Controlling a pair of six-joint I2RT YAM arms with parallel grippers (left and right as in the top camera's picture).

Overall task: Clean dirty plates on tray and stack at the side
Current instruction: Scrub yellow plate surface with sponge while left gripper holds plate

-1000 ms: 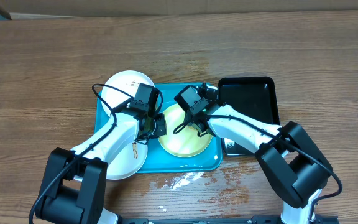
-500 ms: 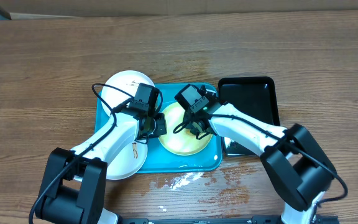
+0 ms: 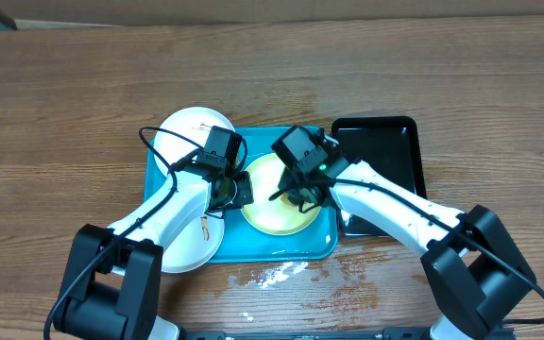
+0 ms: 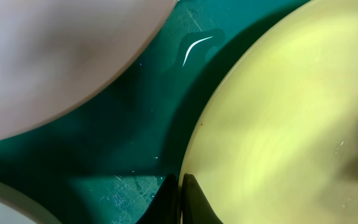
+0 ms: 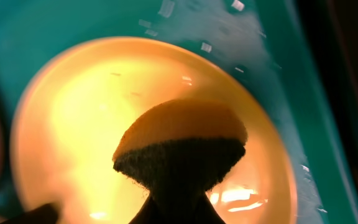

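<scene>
Yellow-green plate (image 3: pixel 274 217): left end effector (image 3: pixel 236 192) pinches rim; right end effector (image 3: pixel 300 198) holds sponge (image 5: pixel 180 143) over centre.

Overhead looks straight down; both wrist views sit close over the yellow-green plate (image 3: pixel 270 217).

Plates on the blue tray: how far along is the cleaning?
No stack at the side yet. In hand: the left gripper pinches the yellow-green plate by its rim while the right gripper holds a sponge over it. Left: both white plates, partly on the tray, then stacking.
</scene>
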